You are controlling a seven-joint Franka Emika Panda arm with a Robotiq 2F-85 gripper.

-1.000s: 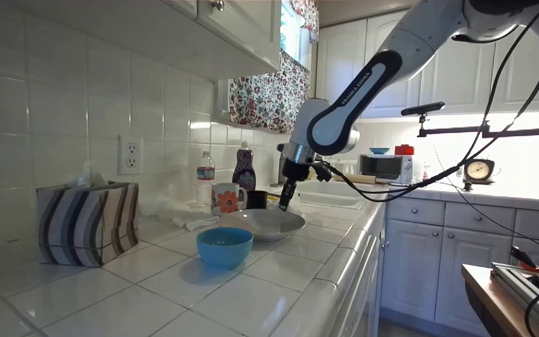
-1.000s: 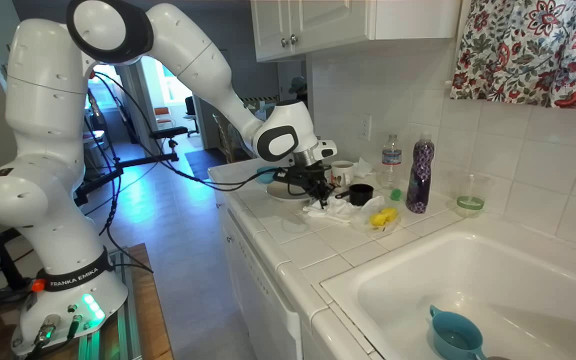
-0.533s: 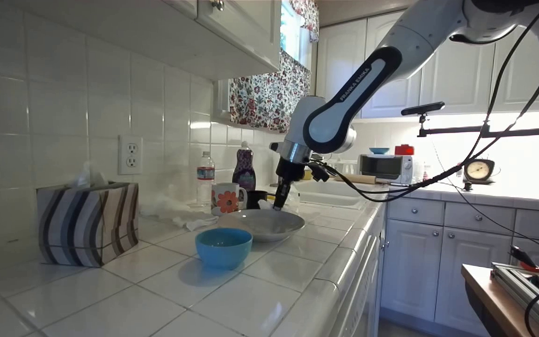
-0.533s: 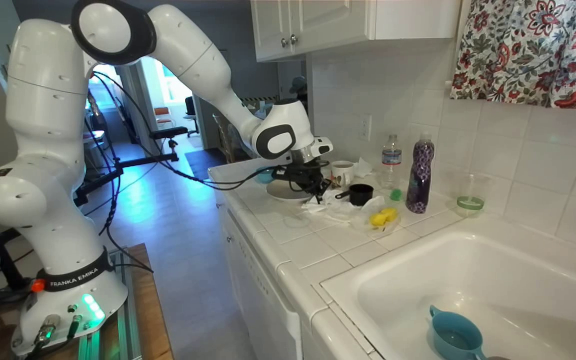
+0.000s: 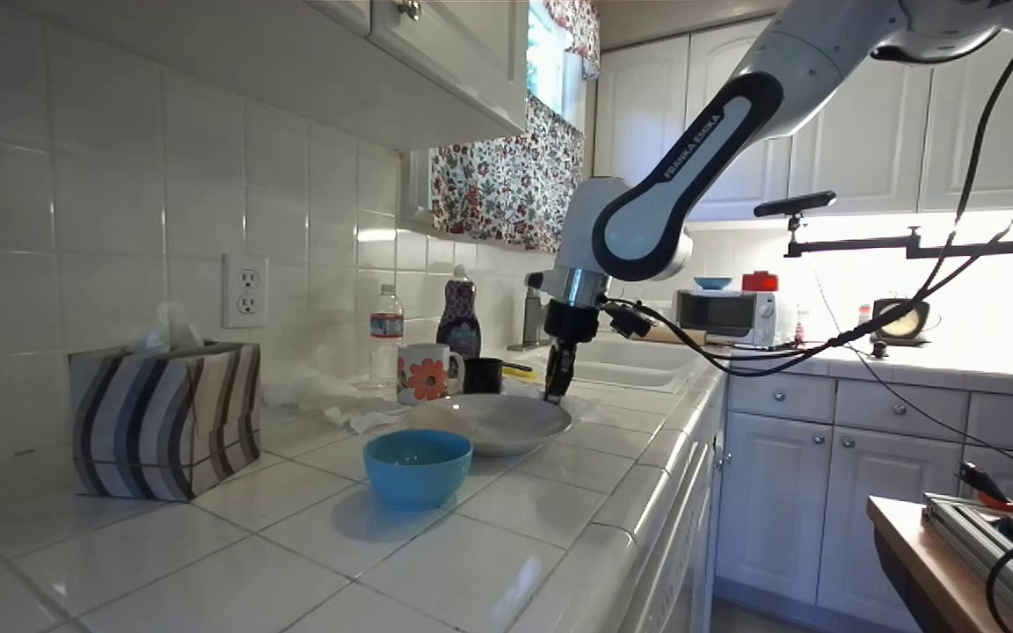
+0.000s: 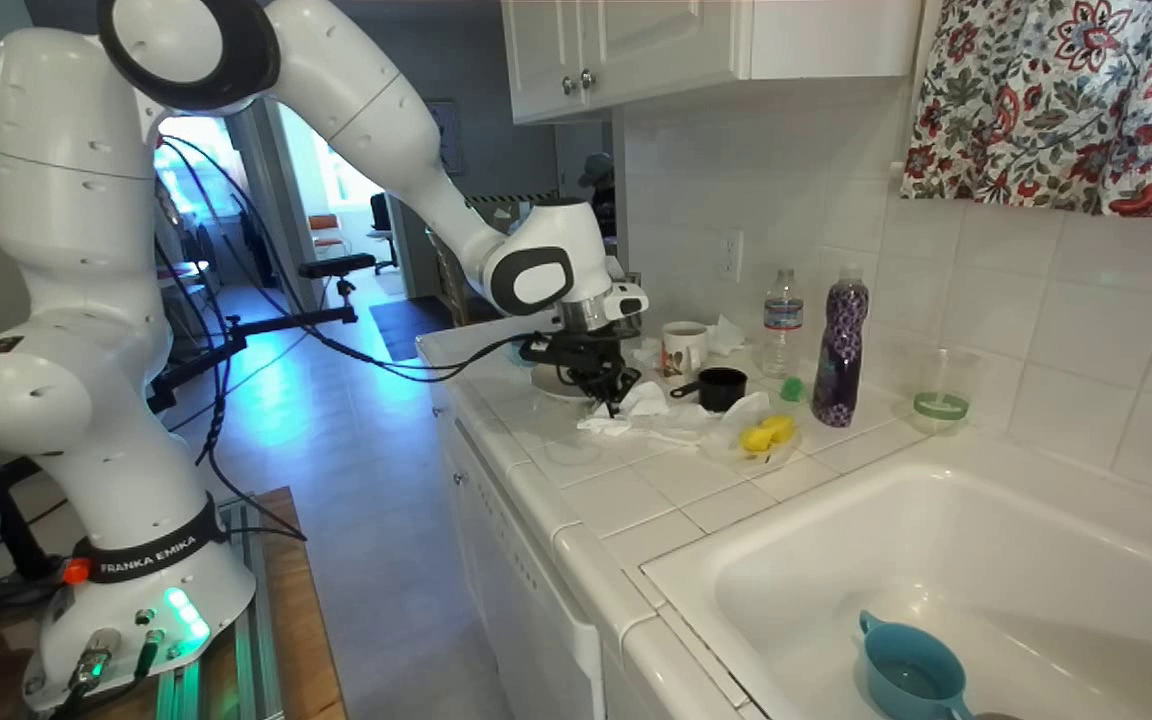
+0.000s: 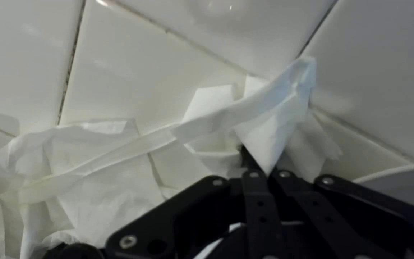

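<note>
Below "FRANKA EMIKA" lettering [image 5: 694,147], fingers [image 7: 256,190] pinch tissue [image 7: 273,122].

The tissue [image 7: 277,122] is white, the tool [image 7: 267,175] black, the bowl [image 5: 419,475] blue (the box [image 5: 163,422] grey-and-brown striped).

Tight on one flank now: the gripper [image 5: 552,397] is hemmed by the plate [image 5: 493,429], with the blue bowl [image 5: 419,466] parked just past it. Toward the tiled wall [image 6: 1026,320], the way is blocked by the black cup [image 6: 723,388] and flowered mug [image 6: 684,348]; headroom there is capped by the upper cabinet [image 5: 462,61]. Sinkward, the low line is cluttered with white tissue [image 6: 642,401] and yellow lumps [image 6: 758,439], but along the counter's front edge [image 6: 536,492] a lane is offered over bare tiles [image 6: 626,505], right up to the sink [image 6: 686,577].
</note>
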